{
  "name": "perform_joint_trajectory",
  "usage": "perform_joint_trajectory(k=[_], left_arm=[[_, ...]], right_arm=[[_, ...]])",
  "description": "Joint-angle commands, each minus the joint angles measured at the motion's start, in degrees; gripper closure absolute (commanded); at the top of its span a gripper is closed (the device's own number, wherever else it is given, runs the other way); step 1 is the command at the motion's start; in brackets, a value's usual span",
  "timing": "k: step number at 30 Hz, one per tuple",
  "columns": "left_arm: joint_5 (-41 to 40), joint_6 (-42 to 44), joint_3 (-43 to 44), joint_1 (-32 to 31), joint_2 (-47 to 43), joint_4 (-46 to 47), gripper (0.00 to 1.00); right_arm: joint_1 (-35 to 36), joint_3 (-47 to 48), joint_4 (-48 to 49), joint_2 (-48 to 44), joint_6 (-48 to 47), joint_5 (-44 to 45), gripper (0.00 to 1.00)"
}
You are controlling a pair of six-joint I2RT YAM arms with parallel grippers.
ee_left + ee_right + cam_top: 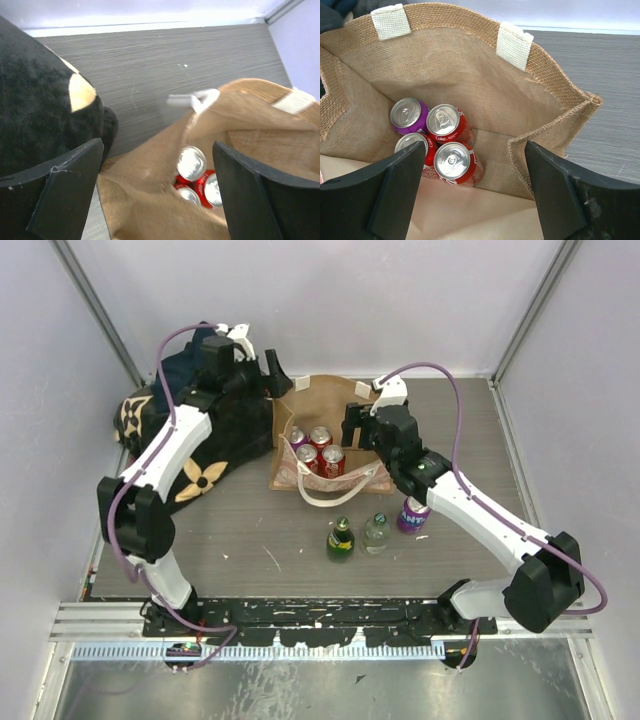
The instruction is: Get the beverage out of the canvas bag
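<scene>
The canvas bag (325, 400) stands open at the table's middle back, cream handles hanging. Inside stand one purple can (409, 114) and three red Coke cans (454, 161), upright and bunched at the bag's left. My right gripper (472, 185) is open and empty, just above the bag's right rim (352, 428), with one red can between its fingers in view. My left gripper (157, 195) is open and empty, over the bag's back left wall (150, 165); in the top view it is at the bag's back left corner (272, 378). The cans show below it (191, 162).
A black plush cloth with tan pattern (195, 445) lies left of the canvas bag, under my left arm. In front of the bag stand a green bottle (340, 540), a clear bottle (376, 533) and a purple can (413, 512). White walls close in the back and sides.
</scene>
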Motion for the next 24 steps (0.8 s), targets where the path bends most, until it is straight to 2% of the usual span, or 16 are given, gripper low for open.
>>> perform_joint_trajectory(k=[1,9,15,22,23,24], left_arm=[[5.64,-1.38,-3.33,-0.16,-6.88,0.73,0.02],[7.87,-1.85,-8.58,-2.26,-13.34,-2.05,0.02],[2.97,-0.88,-13.74,-6.89,-15.0,-5.87,0.02],[-0.06,-2.04,-20.6,-8.27,-18.0,-6.31,0.02],[-0.35,-1.85,-21.52,-8.32,-18.6,-6.64,0.02],[-0.52,-1.73,-22.54,-8.39,-19.14,-6.8,0.1]], right_arm=[[0.16,1.84,0.22,0.02,0.35,-2.45,0.14],[0.21,0.48,-1.23,-3.41,-0.2,-2.35,0.15],[0.22,-1.47,-2.34,-6.54,0.28,-2.26,0.15],[0.52,-3.17,-3.37,-10.46,0.37,-4.17,0.17],[0.6,-3.52,-3.6,-11.0,0.14,-4.4,0.18],[0.71,-3.83,-3.84,-11.32,-0.19,-4.89,0.2]])
